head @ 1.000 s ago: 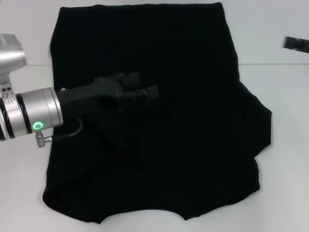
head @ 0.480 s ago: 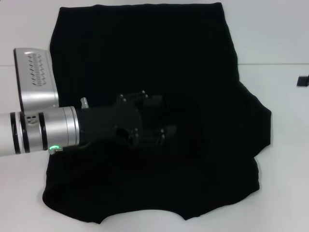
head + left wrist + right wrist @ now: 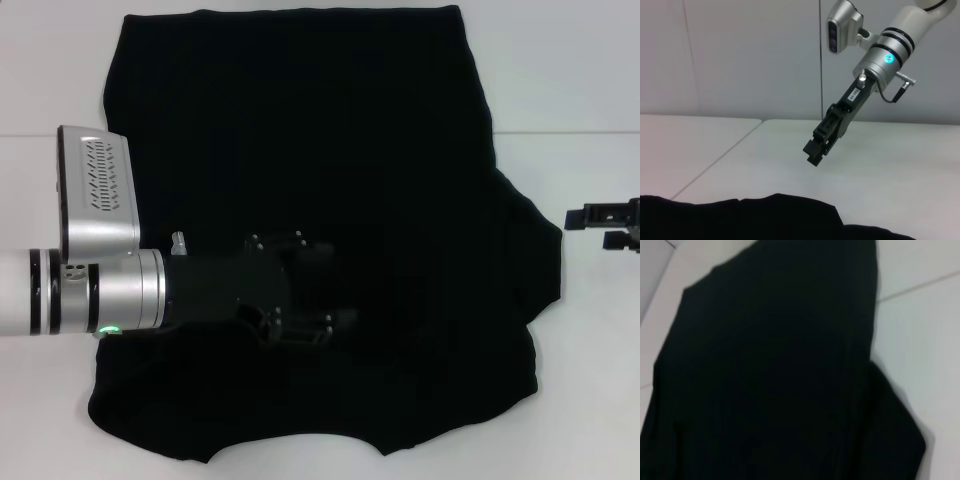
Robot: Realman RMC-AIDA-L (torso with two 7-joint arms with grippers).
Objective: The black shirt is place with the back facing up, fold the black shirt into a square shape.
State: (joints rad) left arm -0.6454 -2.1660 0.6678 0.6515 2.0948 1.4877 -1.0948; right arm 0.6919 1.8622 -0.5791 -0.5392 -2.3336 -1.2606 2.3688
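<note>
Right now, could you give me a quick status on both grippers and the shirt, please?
Left gripper low over the black shirt, near its middle. Right gripper off the shirt's right edge, above the white table. Shirt spread flat, left sleeve folded in. Nothing in the way.

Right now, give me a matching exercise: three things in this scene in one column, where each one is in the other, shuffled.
Things:
1. black shirt
2. left gripper
3. right gripper

Places:
A. over the bare white table, just off the shirt's sleeve on the robot's right
B. over the near middle of the shirt
C. spread flat across the table

Pairs: 1-C, 2-B, 3-A
</note>
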